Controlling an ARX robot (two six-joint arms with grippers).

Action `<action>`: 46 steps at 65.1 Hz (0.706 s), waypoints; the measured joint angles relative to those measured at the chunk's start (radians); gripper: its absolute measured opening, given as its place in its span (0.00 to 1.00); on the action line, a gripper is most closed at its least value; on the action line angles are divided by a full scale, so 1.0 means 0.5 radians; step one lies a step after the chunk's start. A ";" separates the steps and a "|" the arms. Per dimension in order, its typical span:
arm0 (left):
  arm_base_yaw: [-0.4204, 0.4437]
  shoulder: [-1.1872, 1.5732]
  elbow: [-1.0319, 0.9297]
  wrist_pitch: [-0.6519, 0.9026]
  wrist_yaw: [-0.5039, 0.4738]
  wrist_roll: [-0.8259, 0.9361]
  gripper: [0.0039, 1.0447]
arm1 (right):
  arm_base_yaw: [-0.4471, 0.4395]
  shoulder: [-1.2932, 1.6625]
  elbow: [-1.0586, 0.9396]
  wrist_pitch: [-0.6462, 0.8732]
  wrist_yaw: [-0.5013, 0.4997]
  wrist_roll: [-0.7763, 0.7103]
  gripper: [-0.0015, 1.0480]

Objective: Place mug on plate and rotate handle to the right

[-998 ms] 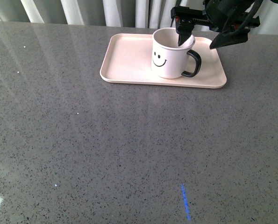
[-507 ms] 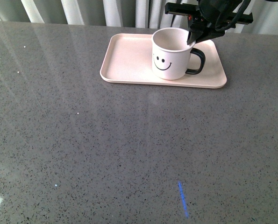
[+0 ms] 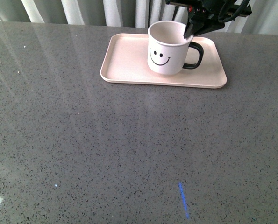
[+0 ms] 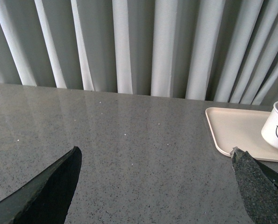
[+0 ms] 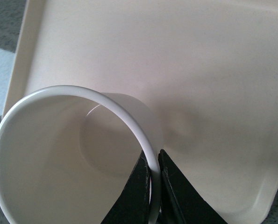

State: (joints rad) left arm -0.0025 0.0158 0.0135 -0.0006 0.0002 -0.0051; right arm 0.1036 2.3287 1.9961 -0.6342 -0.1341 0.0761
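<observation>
A speckled grey countertop (image 3: 129, 149) is backed by pale pleated curtains (image 4: 129, 46). The right gripper (image 5: 153, 163) is closed to a narrow pinch on the rim of the mug (image 3: 169, 49), with one finger (image 5: 136, 196) inside the wall and the other outside, close above the handle (image 3: 201, 55). The mug is seen on the right half of the plate (image 3: 124, 70), its smiley face toward the front camera and its handle turned right. The left gripper (image 4: 155, 151) is held wide open and empty above the countertop, apart from the plate.
</observation>
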 joint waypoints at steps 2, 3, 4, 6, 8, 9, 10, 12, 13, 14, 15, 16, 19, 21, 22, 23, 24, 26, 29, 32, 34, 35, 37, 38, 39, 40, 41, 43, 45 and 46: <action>0.000 0.000 0.000 0.000 0.000 0.000 0.91 | -0.012 -0.009 0.015 -0.018 -0.036 -0.055 0.02; 0.000 0.000 0.000 0.000 0.000 0.000 0.91 | -0.021 -0.013 0.028 -0.029 -0.056 -0.094 0.02; 0.000 0.000 0.000 0.000 0.000 0.000 0.91 | -0.027 -0.014 0.036 -0.035 -0.066 -0.103 0.02; 0.000 0.000 0.000 0.000 0.000 0.000 0.91 | -0.043 -0.014 0.066 -0.058 -0.093 -0.171 0.02; 0.000 0.000 0.000 0.000 0.000 0.000 0.91 | -0.055 -0.014 0.091 -0.076 -0.106 -0.201 0.02; 0.000 0.000 0.000 0.000 0.000 0.000 0.91 | -0.067 -0.014 0.114 -0.089 -0.113 -0.240 0.02; 0.000 0.000 0.000 0.000 0.000 0.000 0.91 | -0.073 -0.013 0.124 -0.095 -0.116 -0.264 0.02; 0.000 0.000 0.000 0.000 0.000 0.000 0.91 | -0.092 -0.012 0.144 -0.099 -0.121 -0.309 0.02; 0.000 0.000 0.000 0.000 0.000 0.000 0.91 | -0.098 -0.012 0.150 -0.100 -0.121 -0.335 0.02; 0.000 0.000 0.000 0.000 0.000 0.000 0.91 | -0.104 -0.012 0.155 -0.102 -0.123 -0.352 0.02; 0.000 0.000 0.000 0.000 0.000 0.000 0.91 | -0.116 -0.011 0.166 -0.109 -0.127 -0.386 0.02; 0.000 0.000 0.000 0.000 0.000 0.000 0.91 | -0.121 -0.011 0.172 -0.113 -0.131 -0.401 0.02; 0.000 0.000 0.000 0.000 0.000 0.000 0.91 | -0.146 -0.003 0.195 -0.127 -0.149 -0.452 0.02; 0.000 0.000 0.000 0.000 0.000 0.000 0.91 | -0.162 0.003 0.209 -0.139 -0.156 -0.494 0.02; 0.000 0.000 0.000 0.000 0.000 0.000 0.91 | -0.166 0.005 0.211 -0.141 -0.159 -0.507 0.02; 0.000 0.000 0.000 0.000 0.000 0.000 0.91 | -0.173 0.009 0.214 -0.144 -0.161 -0.527 0.02; 0.000 0.000 0.000 0.000 0.000 0.000 0.91 | -0.179 0.013 0.217 -0.146 -0.169 -0.546 0.02; 0.000 0.000 0.000 0.000 0.000 0.000 0.91 | -0.187 0.025 0.217 -0.153 -0.187 -0.597 0.02; 0.000 0.000 0.000 0.000 0.000 0.000 0.91 | -0.189 0.048 0.217 -0.159 -0.192 -0.663 0.02; 0.000 0.000 0.000 0.000 0.000 0.000 0.91 | -0.188 0.068 0.217 -0.166 -0.193 -0.687 0.02; 0.000 0.000 0.000 0.000 0.000 0.000 0.91 | -0.188 0.078 0.217 -0.167 -0.197 -0.701 0.02; 0.000 0.000 0.000 0.000 0.000 0.000 0.91 | -0.187 0.084 0.217 -0.168 -0.198 -0.709 0.02; 0.000 0.000 0.000 0.000 0.000 0.000 0.91 | -0.185 0.099 0.220 -0.168 -0.202 -0.720 0.02; 0.000 0.000 0.000 0.000 0.000 0.000 0.91 | -0.183 0.104 0.220 -0.168 -0.205 -0.726 0.02; 0.000 0.000 0.000 0.000 0.000 0.000 0.91 | -0.182 0.114 0.221 -0.168 -0.212 -0.735 0.02; 0.000 0.000 0.000 0.000 0.000 0.000 0.91 | -0.181 0.121 0.224 -0.169 -0.214 -0.739 0.02; 0.000 0.000 0.000 0.000 0.000 0.000 0.91 | -0.179 0.126 0.227 -0.169 -0.217 -0.741 0.02; 0.000 0.000 0.000 0.000 0.000 0.000 0.91 | -0.176 0.142 0.237 -0.172 -0.222 -0.755 0.02; 0.000 0.000 0.000 0.000 0.000 0.000 0.91 | -0.172 0.153 0.245 -0.174 -0.224 -0.761 0.02; 0.000 0.000 0.000 0.000 0.000 0.000 0.91 | -0.170 0.162 0.252 -0.175 -0.228 -0.761 0.02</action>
State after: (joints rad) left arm -0.0025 0.0158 0.0135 -0.0006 0.0002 -0.0051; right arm 0.0185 2.4096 2.1220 -0.7216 -0.2481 -0.3046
